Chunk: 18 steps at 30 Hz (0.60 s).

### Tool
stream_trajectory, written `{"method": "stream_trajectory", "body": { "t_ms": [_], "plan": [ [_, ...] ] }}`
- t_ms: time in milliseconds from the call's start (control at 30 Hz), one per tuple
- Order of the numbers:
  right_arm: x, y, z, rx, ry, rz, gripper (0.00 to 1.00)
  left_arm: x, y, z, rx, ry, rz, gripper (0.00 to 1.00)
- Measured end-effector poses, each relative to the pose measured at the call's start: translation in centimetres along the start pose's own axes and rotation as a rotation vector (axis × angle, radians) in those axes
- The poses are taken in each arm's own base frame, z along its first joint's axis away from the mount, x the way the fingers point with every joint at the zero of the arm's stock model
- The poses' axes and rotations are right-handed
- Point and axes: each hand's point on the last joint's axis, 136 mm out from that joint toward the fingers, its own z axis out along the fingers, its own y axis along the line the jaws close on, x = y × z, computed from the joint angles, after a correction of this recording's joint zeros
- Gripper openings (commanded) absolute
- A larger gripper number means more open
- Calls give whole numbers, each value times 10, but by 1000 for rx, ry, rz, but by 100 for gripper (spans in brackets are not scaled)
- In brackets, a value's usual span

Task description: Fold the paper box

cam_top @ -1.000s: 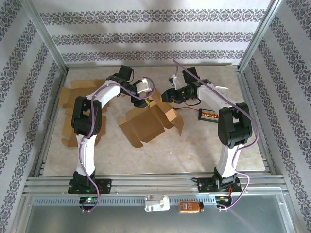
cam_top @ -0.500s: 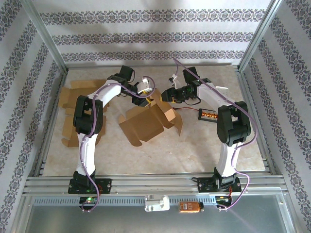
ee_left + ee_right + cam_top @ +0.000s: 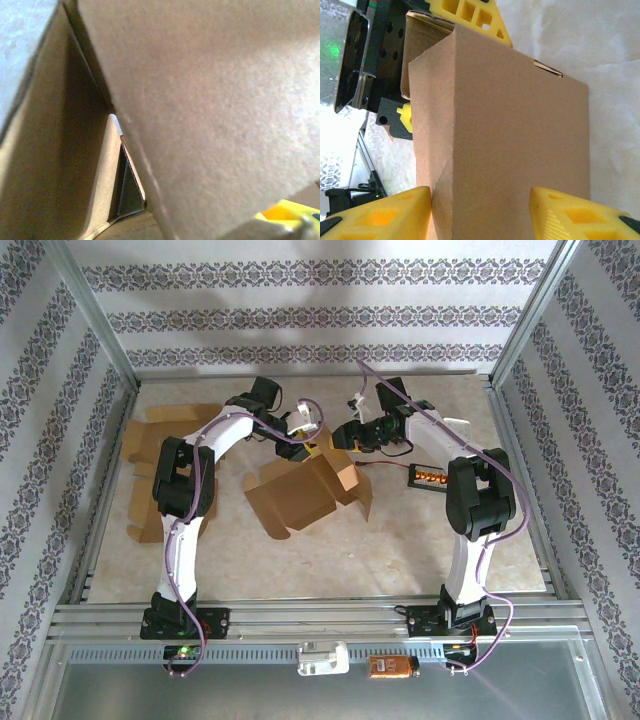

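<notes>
The paper box (image 3: 303,488) is brown cardboard, half folded, and sits mid-table with its walls partly raised. My left gripper (image 3: 313,433) is at its far edge. In the left wrist view cardboard (image 3: 210,100) presses close and one yellow fingertip (image 3: 283,216) peeks out. My right gripper (image 3: 340,436) meets the same wall from the right. In the right wrist view my right gripper (image 3: 480,200) has its yellow fingers (image 3: 395,210) on either side of a cardboard panel (image 3: 510,120), the left one denting its fold. At that panel's far end the left gripper's fingers (image 3: 470,17) clasp it.
Flat cardboard blanks (image 3: 150,435) lie at the left of the table. A black device with orange marks (image 3: 428,477) lies to the right of the box. A white part (image 3: 322,658) and an orange item (image 3: 392,667) rest on the front rail. Patterned walls enclose the table.
My left gripper has shifted a little right onto the box's far wall and its jaws have narrowed on it. The box's far flaps rose slightly. The right arm barely moved.
</notes>
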Motion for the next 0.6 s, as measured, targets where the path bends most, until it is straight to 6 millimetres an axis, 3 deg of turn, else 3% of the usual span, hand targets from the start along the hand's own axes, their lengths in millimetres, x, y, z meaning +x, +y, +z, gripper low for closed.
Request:
{"method": "stream_trajectory", "body": {
  "t_ms": [100,233,400,600],
  "plan": [
    [0,0,0,0,2,2,54,0,0,0,-2,3,1,52],
    [1,0,0,0,5,5,54,0,1,0,-6,5,-4,38],
    [2,1,0,-3,9,10,55,2,2,0,-13,12,-4,34],
    [1,1,-1,-2,9,14,59,2,4,1,-21,11,-14,22]
  ]
}}
